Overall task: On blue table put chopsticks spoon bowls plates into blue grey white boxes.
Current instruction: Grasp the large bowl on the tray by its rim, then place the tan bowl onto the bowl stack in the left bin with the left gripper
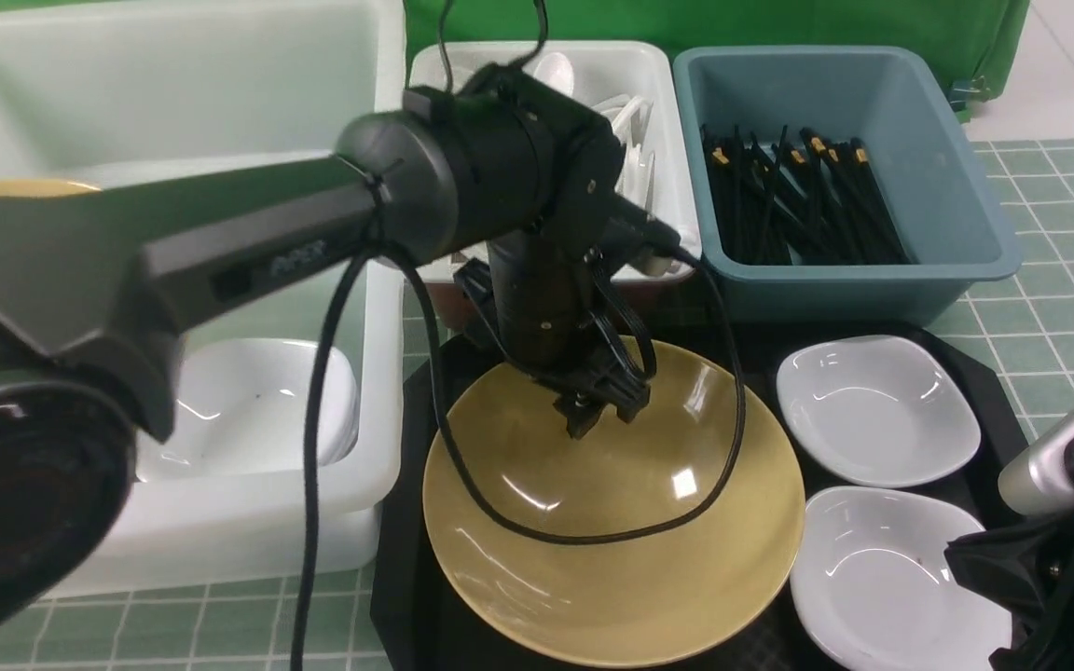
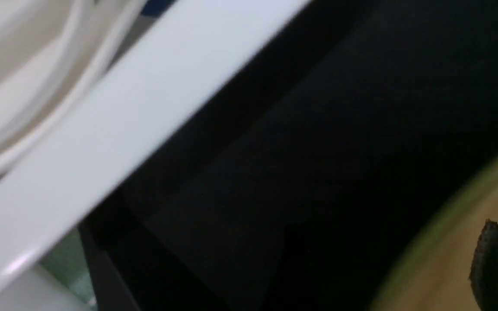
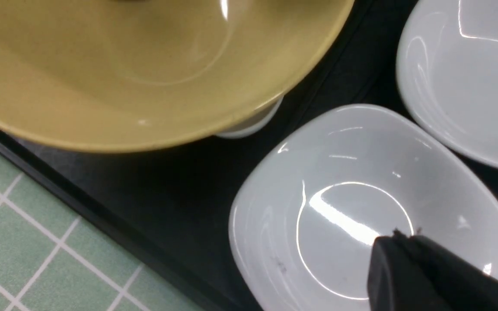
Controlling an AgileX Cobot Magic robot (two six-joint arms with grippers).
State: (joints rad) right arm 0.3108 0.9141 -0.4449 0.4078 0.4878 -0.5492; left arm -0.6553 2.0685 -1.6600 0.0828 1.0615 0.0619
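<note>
A tan bowl (image 1: pixel 612 522) sits on the black tray (image 1: pixel 402 559), with two white plates (image 1: pixel 877 410) (image 1: pixel 882 578) to its right. My left gripper (image 1: pixel 604 412) hangs over the bowl's far rim, jaws apart and nothing between them. In the left wrist view only one finger (image 2: pixel 497 263) shows, over the bowl's inside (image 2: pixel 448 268). My right gripper (image 3: pixel 398 242) is shut and empty, just above the near plate (image 3: pixel 339 207). Black chopsticks (image 1: pixel 798 200) lie in the blue-grey box (image 1: pixel 956 158). White spoons (image 1: pixel 635 130) lie in the small white box (image 1: pixel 677 93).
The large white tub (image 1: pixel 378 308) stands at the left, holding stacked white plates (image 1: pixel 257 401) and the edge of another tan bowl (image 1: pixel 15 186). The left arm and its cable (image 1: pixel 593 536) cross over the bowl. The blue table (image 1: pixel 1050 308) shows beside the tray.
</note>
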